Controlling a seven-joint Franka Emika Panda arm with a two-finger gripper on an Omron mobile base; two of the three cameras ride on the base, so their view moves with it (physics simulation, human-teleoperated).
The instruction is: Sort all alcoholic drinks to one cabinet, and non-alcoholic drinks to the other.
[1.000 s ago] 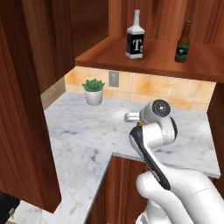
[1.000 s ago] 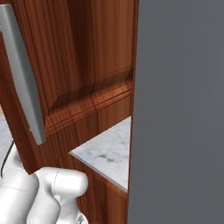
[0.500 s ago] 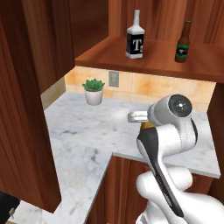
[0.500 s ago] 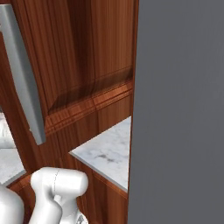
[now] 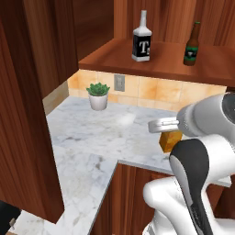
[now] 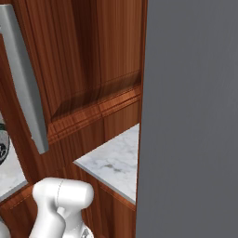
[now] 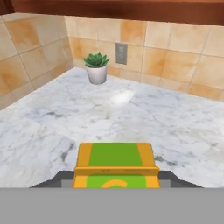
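The white arm (image 5: 202, 151) has swung rightward and nearer the left base camera over the past second, bringing with it the yellow-orange juice carton (image 7: 116, 166), which the hand (image 7: 116, 177) pinches between its fingertips above the marble tabletop (image 5: 92, 142). On the open cabinet's brown shelf board (image 5: 160, 62), the clear bottle with the black "T" label (image 5: 142, 39) and the brown beer bottle (image 5: 192, 44) stand upright, well apart. A small potted plant (image 5: 98, 95) sits by the tiled wall to the left of a wall outlet (image 5: 119, 82).

White arm bent forward, gripper (image 7: 116, 181) clamped on juice carton (image 7: 115, 165)
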